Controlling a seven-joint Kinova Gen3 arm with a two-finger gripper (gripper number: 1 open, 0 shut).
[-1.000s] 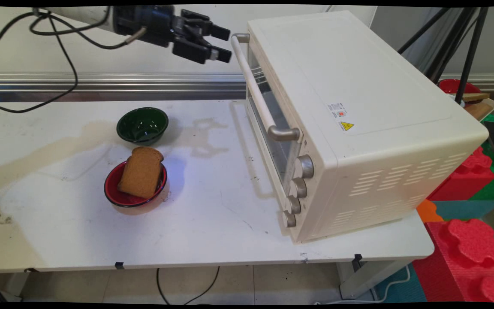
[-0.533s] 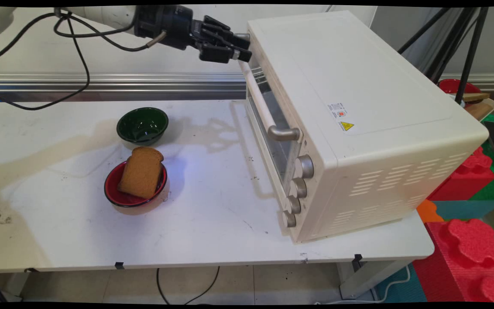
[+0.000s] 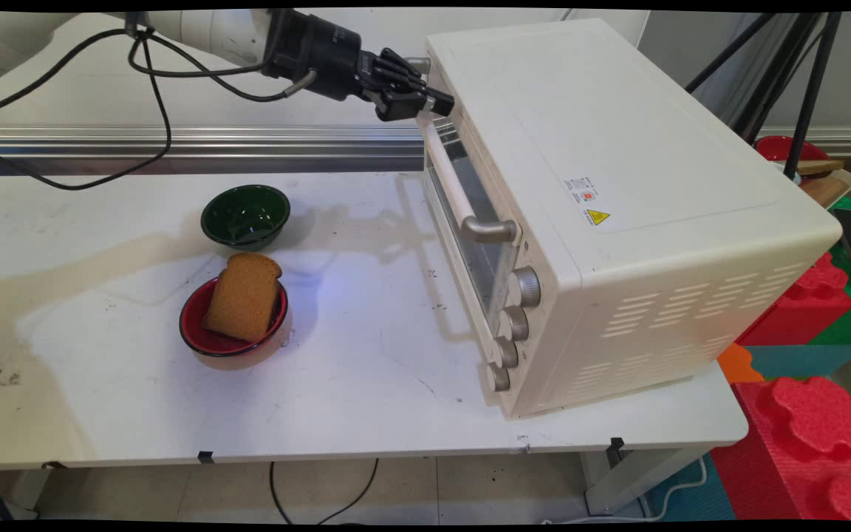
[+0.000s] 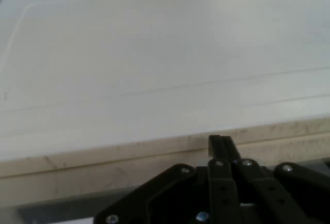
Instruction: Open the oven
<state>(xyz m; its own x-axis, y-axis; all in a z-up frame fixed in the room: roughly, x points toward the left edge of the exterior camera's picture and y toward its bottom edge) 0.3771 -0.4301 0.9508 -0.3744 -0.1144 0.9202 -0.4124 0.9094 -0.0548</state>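
one claw [image 3: 436,103], black, pressed against the far upper corner of the cream toaster oven [image 3: 617,185], right at the far end of the door handle [image 3: 444,174]. fingers drawn together in the hand view, tips meeting at the oven's top front edge; cannot tell whether anything is pinched between them. oven door shut, glass front facing left, four knobs [image 3: 514,325] in a column at the near end. two bowls well apart from the claw on the white table [image 3: 366,399]: green bowl [image 3: 245,215] bare inside, red bowl [image 3: 233,329] just in front of it, carrying a brown slice of bread [image 3: 243,297] leaning on its rim. red foam blocks [image 3: 817,421] off the table's right end.
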